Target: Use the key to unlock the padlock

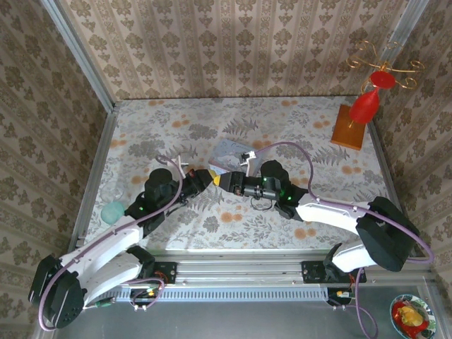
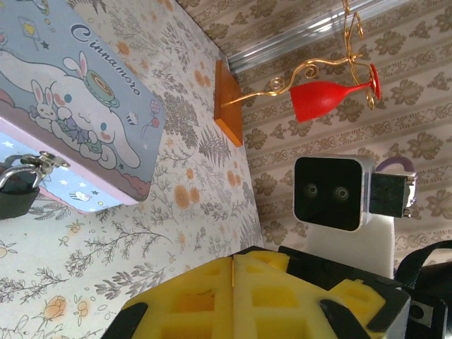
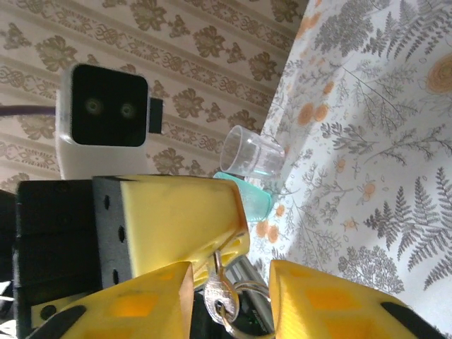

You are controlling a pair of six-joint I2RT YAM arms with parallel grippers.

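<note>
The left gripper (image 2: 233, 279) is pressed together on the key (image 3: 220, 293), which hangs from its yellow pads (image 3: 180, 215) on a small ring, above the middle of the bench (image 1: 282, 120). The right gripper (image 1: 227, 181) faces it tip to tip, its fingers (image 3: 159, 300) apart on either side of the key and not touching it. The padlock (image 2: 15, 192) hangs at the clasp of the pastel-blue tin (image 2: 78, 92), just behind the two grippers, toward the far edge

Padlock (image 2: 18, 201) half beyond the left frame edge
</note>
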